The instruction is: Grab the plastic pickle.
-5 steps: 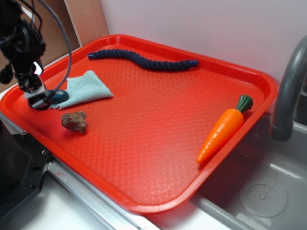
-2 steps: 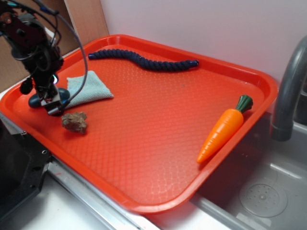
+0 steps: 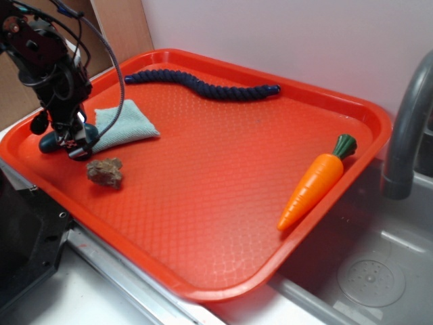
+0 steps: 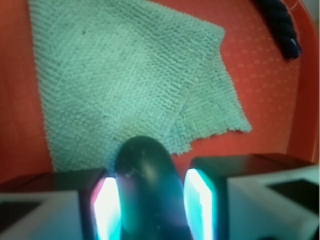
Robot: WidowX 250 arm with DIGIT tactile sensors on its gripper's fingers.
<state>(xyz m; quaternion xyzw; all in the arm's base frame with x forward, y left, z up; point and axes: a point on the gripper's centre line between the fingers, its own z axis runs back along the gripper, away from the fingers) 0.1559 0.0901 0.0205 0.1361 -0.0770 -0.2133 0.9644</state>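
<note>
I am gripping the plastic pickle (image 4: 146, 187) with my gripper (image 4: 150, 205), pads closed on either side, beside the teal cloth (image 4: 125, 75).

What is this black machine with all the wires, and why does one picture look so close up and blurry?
That is a robot arm. Its tip is a gripper, like a two-fingered hand. One picture is taken from the side and shows a red tray beside a sink. On it lie a toy carrot, a dark blue rope, a light blue cloth, a brown rock-like lump and a dark green plastic pickle. The close picture comes from a camera on the robot's wrist, looking down between its fingers. The pickle sits between them, its end over the cloth. They are squeezing it now.
</note>
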